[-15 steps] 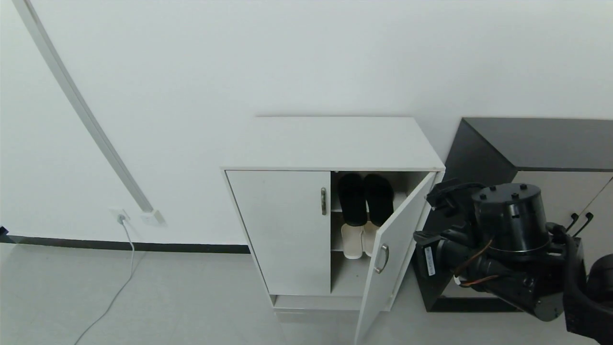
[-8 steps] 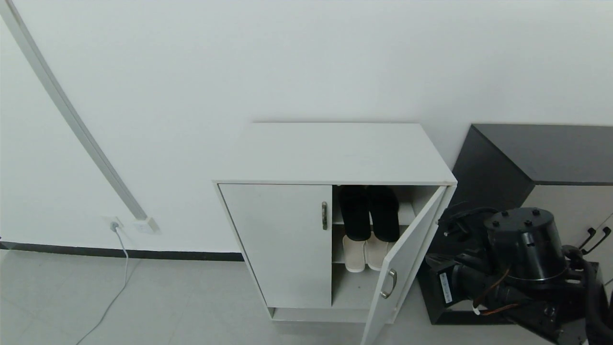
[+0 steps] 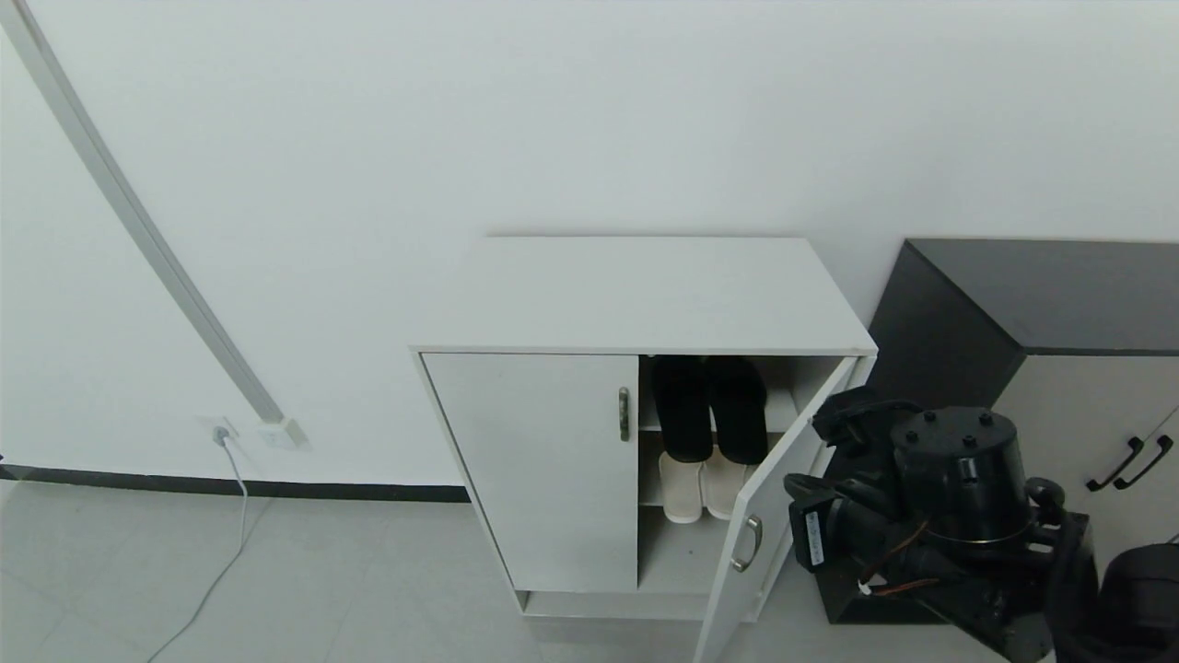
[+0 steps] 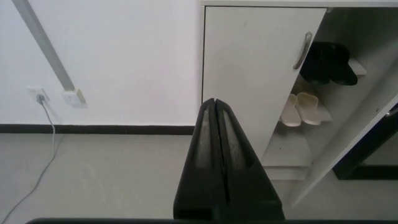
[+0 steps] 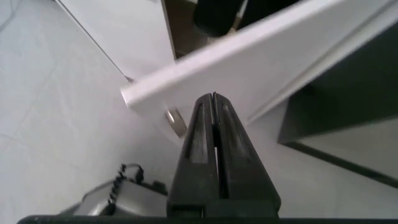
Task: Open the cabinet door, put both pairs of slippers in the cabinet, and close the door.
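Right gripper (image 5: 214, 99) pressed shut and empty, just beside the half-open cabinet door (image 5: 261, 59) near its handle (image 5: 176, 120), black slippers (image 3: 709, 405) and white slippers (image 3: 702, 483) shelved beyond it, left gripper (image 4: 214, 106) likewise closed, facing the cabinet (image 4: 249, 62).

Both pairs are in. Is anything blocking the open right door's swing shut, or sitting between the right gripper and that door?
Nothing visible. The black slippers and white slippers lie on shelves inside the opening, apparently clear of the right door. The right gripper, fingers shut, faces the door's outer side with only open space between.
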### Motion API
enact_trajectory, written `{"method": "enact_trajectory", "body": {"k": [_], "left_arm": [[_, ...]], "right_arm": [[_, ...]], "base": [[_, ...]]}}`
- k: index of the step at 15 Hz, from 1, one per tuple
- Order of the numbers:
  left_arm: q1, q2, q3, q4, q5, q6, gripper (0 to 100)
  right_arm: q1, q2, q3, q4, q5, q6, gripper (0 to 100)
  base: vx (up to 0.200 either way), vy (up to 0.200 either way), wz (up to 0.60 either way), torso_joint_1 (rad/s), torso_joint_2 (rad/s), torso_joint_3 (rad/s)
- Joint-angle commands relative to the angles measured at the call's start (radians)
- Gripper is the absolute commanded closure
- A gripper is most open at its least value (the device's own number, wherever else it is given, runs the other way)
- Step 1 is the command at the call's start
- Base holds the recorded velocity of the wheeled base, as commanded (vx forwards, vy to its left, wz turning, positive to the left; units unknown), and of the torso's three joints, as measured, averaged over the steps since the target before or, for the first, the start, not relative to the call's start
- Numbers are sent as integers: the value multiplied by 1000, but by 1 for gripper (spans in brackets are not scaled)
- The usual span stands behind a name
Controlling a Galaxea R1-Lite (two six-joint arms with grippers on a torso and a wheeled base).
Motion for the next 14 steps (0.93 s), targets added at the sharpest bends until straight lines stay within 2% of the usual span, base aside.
{"method": "enact_trajectory", "body": {"k": [1, 12, 14], "left_arm": [[0, 2, 0, 0, 0, -1, 100], [0, 2, 0, 0, 0, -1, 100], [0, 2, 0, 0, 0, -1, 100]], "right_arm": [[2, 95, -21, -25, 0, 0, 100], [-1, 291, -255, -36, 3, 3, 100], [-7, 359, -307, -77, 0, 2, 100]], "base": [[0, 0, 0, 0, 0, 0], [0, 0, 0, 0, 0, 0], [0, 0, 0, 0, 0, 0]]}}
